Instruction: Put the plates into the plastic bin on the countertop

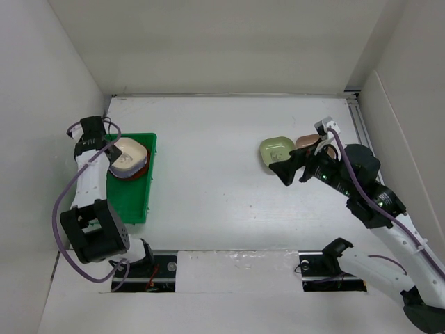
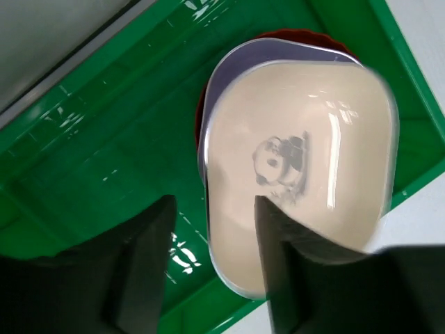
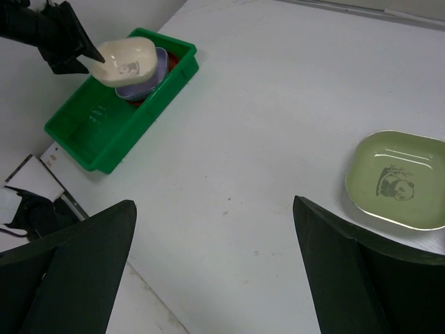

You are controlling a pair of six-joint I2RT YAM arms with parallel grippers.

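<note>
The green plastic bin [image 1: 135, 202] sits at the left of the white countertop [image 1: 222, 139]. In it a cream plate [image 2: 299, 160] with a panda print lies tilted on a lavender plate [image 2: 229, 62] and a red-brown plate [image 2: 292, 35]. My left gripper [image 2: 214, 271] is open with the cream plate's near rim between its jaws; bin floor shows between the left finger and the rim. My right gripper [image 3: 215, 264] is open and empty above bare countertop, just in front of a light green plate [image 3: 396, 181]. A tan-pink plate [image 1: 306, 142] lies behind the right arm, partly hidden.
White walls close in the countertop at the left, back and right. A metal rail [image 1: 358, 122] runs along the right edge. The bin's near half [image 2: 90, 139] holds nothing. The arm mounts [image 1: 327, 268] sit at the near edge.
</note>
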